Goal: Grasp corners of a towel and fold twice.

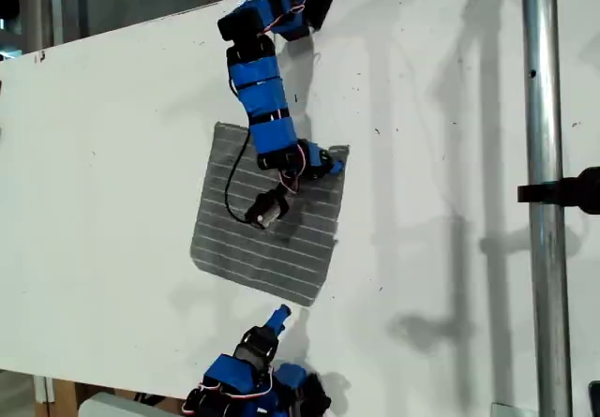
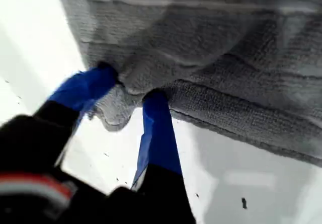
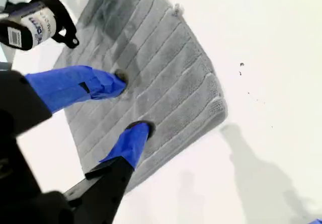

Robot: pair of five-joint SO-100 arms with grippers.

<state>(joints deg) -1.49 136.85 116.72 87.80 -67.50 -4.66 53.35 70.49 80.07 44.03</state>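
While my first tool (image 2: 132, 85) pinches a bunched corner (image 2: 114, 114) of the towel (image 1: 272, 248) between nearly closed jaws, my second tool (image 3: 132, 104) hangs with jaws spread, holding nothing, just off the towel's opposite edge. The towel lies mostly flat on the white bench (image 1: 112, 155), mid-frame in the exterior view.

Nubbly cloth towel (image 1: 267, 215), smooth matt table (image 1: 112, 155)
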